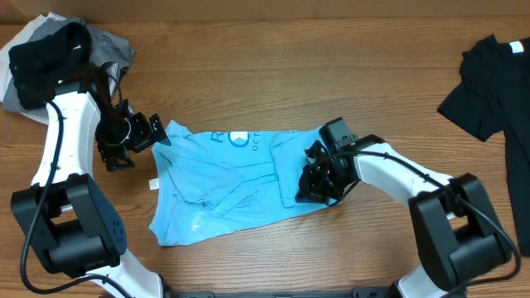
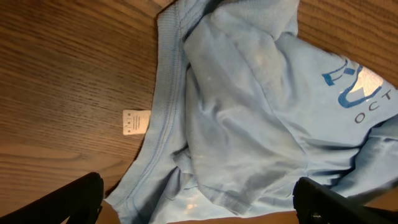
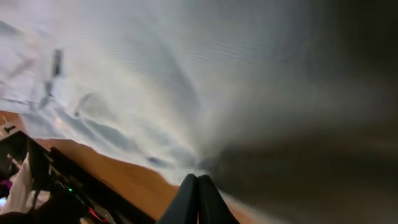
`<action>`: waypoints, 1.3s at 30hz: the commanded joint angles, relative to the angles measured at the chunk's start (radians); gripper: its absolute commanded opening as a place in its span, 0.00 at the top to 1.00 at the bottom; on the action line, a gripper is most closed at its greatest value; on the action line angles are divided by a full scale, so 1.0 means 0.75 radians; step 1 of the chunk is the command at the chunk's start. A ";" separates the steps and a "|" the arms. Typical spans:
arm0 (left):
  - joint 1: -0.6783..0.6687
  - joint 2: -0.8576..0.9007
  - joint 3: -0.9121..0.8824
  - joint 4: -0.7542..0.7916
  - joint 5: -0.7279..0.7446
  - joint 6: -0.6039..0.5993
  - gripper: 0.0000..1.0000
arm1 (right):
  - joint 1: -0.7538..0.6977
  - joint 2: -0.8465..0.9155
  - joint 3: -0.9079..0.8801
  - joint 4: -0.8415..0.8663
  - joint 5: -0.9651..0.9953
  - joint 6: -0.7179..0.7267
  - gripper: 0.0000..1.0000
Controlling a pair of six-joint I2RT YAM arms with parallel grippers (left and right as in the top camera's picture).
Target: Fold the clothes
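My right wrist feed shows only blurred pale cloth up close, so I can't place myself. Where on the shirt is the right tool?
Observer: The right tool is shut on the light blue T-shirt, pinching a folded-over flap at its right end.
Operator: And the left tool?
Observer: The left tool is wide open at the shirt's upper left corner, by the collar, gripping nothing.
Operator: Other clothes around?
Observer: A black garment lies at the far right edge, and grey and white garments are piled at the top left.
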 commanded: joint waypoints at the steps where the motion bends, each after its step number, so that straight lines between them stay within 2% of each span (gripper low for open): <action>1: -0.005 -0.035 -0.012 0.002 -0.002 0.061 0.00 | -0.006 -0.173 0.175 -0.107 0.202 0.020 0.90; 3: -0.005 -0.035 -0.029 0.029 -0.002 0.066 0.00 | -0.006 -0.230 0.257 -0.198 0.352 0.074 0.77; 4: -0.005 -0.035 -0.044 0.051 -0.002 0.071 0.00 | -0.006 -0.257 0.298 -0.238 0.418 0.089 0.62; 5: -0.005 -0.035 -0.097 0.116 0.003 0.093 0.00 | -0.006 -0.298 0.361 -0.296 0.500 0.101 0.10; 6: -0.001 -0.035 -0.130 0.149 0.002 0.102 0.00 | -0.006 -0.315 0.385 -0.314 0.522 0.101 0.00; 11: 0.065 -0.035 -0.311 0.318 0.074 0.111 0.00 | -0.006 -0.348 0.405 -0.332 0.530 0.095 0.00; 17: 0.175 -0.035 -0.380 0.346 0.253 0.214 0.00 | -0.006 -0.347 0.402 -0.332 0.531 0.035 0.00; 31: 0.184 -0.030 -0.506 0.452 0.243 0.249 0.00 | -0.006 -0.346 0.402 -0.335 0.529 0.036 0.00; 39: 0.176 0.068 -0.532 0.473 0.271 0.250 0.09 | -0.006 -0.346 0.403 -0.337 0.524 0.036 0.00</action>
